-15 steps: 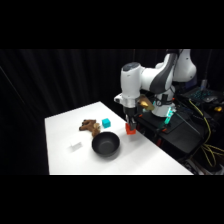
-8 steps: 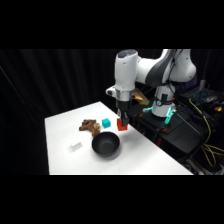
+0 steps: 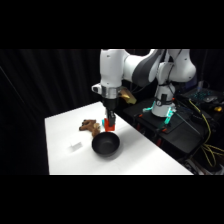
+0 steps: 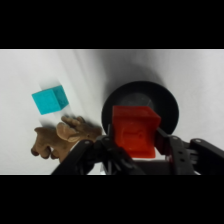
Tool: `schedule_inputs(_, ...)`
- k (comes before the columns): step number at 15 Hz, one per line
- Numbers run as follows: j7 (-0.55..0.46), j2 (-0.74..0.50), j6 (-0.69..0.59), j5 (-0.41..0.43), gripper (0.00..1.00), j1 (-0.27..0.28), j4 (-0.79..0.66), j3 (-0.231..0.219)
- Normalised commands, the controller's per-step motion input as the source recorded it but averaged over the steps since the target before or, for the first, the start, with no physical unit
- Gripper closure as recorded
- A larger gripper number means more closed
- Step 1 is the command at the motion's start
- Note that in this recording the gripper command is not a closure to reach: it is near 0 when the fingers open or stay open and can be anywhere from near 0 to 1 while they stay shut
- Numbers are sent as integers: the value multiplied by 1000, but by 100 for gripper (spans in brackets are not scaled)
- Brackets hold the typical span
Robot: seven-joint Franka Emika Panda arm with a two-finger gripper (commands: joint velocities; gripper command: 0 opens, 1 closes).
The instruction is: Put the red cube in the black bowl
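The red cube (image 4: 133, 130) is clamped between the fingers of my gripper (image 4: 135, 142), which is shut on it. Below it in the wrist view lies the round black bowl (image 4: 162, 102), partly covered by the cube. From the side, my gripper (image 3: 110, 124) hangs with the red cube (image 3: 110, 127) just above the far rim of the black bowl (image 3: 105, 145), which rests on the white table (image 3: 135, 155).
A brown lumpy object (image 3: 88, 126) (image 4: 62, 135) lies just left of the bowl. A cyan cube (image 4: 50, 99) sits beyond it. A small white piece (image 3: 75, 145) lies on the table's left side. A black stand with cables (image 3: 175, 127) is at the right.
The arm has carried the red cube leftward and higher, from beside the table's right edge to just over the bowl's far rim.
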Motion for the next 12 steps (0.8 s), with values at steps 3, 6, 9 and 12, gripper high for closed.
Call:
schedule_inputs(3, -424, 297, 14, 237, 100, -33, 379, -24)
schedule_inputs(6, -459, 203, -56, 299, 0, -48, 303, -11)
schedule_inputs(9, -478, 37, -165, 351, 0, -71, 194, 24)
schedule_inputs(12, -338, -92, -247, 219, 0, -45, 107, 21)
